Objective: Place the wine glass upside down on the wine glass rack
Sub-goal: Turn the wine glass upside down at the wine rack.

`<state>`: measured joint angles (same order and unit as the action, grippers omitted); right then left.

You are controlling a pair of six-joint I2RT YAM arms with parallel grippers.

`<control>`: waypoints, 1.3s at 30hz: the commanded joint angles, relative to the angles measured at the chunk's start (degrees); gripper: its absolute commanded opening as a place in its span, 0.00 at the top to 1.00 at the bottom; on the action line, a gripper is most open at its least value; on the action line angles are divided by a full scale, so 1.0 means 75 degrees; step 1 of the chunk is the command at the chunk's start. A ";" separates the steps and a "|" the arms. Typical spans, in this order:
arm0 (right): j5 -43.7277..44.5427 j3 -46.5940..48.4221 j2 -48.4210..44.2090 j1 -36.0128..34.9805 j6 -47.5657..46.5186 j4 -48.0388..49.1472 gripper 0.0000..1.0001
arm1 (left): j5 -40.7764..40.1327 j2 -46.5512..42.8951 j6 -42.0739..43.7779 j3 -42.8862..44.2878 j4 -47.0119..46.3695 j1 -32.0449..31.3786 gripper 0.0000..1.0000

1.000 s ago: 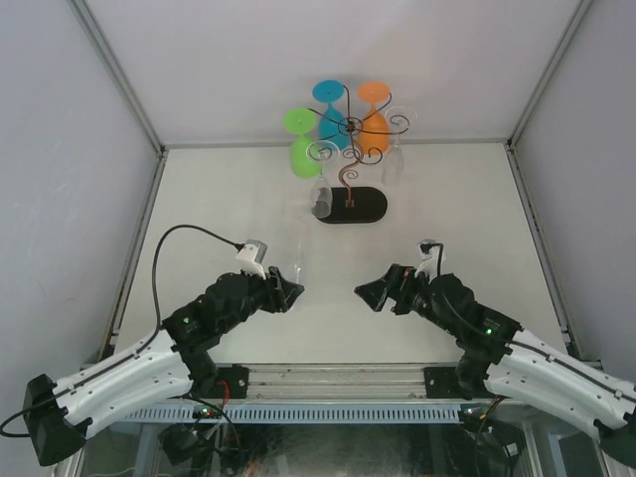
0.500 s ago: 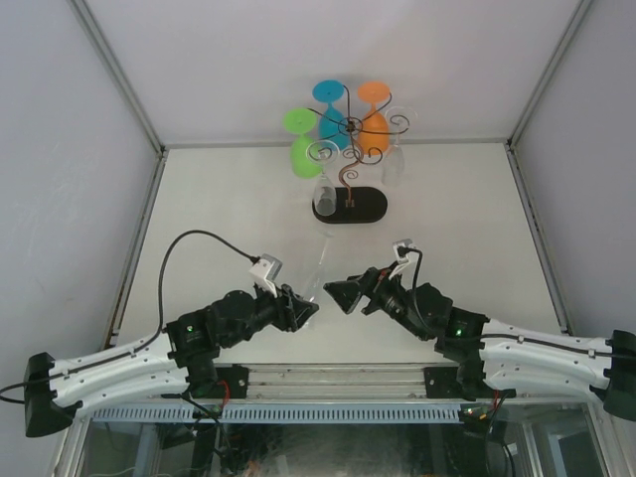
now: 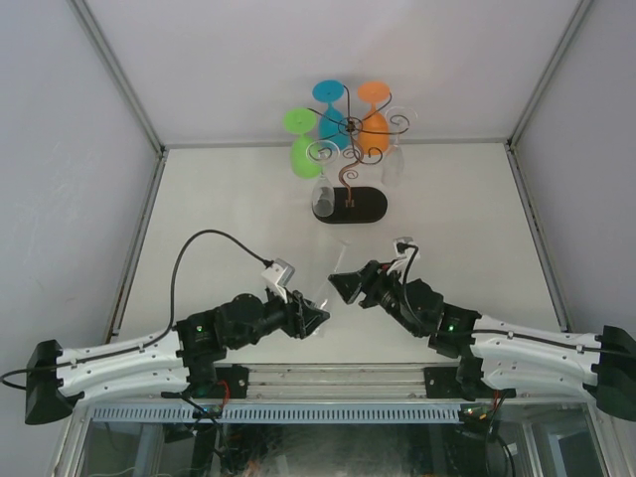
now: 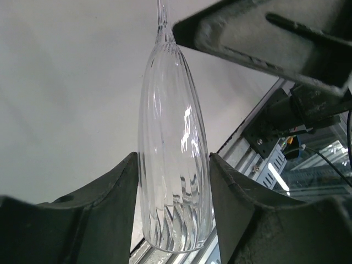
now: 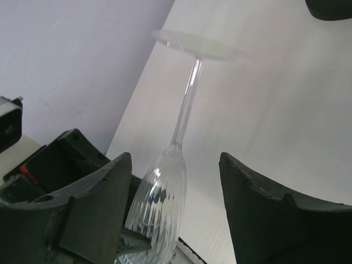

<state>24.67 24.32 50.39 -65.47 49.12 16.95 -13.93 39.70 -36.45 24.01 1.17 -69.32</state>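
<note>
My left gripper [image 3: 316, 318] is clamped on the bowl of a clear wine glass [image 4: 173, 137], over the near part of the table [image 3: 229, 199] and well apart from the single wine glass rack [image 3: 350, 181]. My right gripper [image 3: 343, 288] straddles the glass with its jaws apart and not touching it. On the rack I count five hanging glasses [image 3: 298, 154]: three coloured, two clear.

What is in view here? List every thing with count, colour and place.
clear ribbed glass flute: one, colourless, between both tools near the table's front
dark-brown wire wine glass rack: one, brown on a black oval base, far centre of table
coloured hanging glasses: three, green, blue, orange, foot-up on rack
clear hanging glasses: two, colourless, rack's near-left and right
off-white table: one, under everything
left tool: one, black, shut on flute's bowl
right tool: one, black, open, fingers flanking the flute, not touching
</note>
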 commanded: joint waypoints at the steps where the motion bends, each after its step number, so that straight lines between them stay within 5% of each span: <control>1: -0.0331 0.0367 0.0125 0.0400 0.0315 0.0230 0.38 | 0.0211 0.0129 0.0255 0.0477 -0.0628 -0.0252 0.45; 7: -0.0737 0.0373 0.0274 0.0642 0.0540 0.0273 0.56 | 0.0082 0.0160 0.0291 0.0470 -0.0760 -0.0473 0.45; 15: -0.0793 0.0370 0.0238 0.0661 0.0505 0.0309 1.00 | 0.0247 0.0253 0.0321 0.0469 -0.0937 -0.0486 0.40; 24: -0.0521 0.0367 -0.0078 0.0667 -0.0174 -0.0127 1.00 | 0.0489 -0.0131 0.0568 0.0683 -0.0860 -0.0491 0.09; 39: -0.1472 0.0367 -0.1436 0.0628 -0.3065 -0.0976 1.00 | -0.1901 -0.0439 0.3133 0.2963 0.3055 -0.0492 0.08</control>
<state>16.82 24.97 42.26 -60.73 34.39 9.93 -21.30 34.74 -21.47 38.81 15.16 -72.73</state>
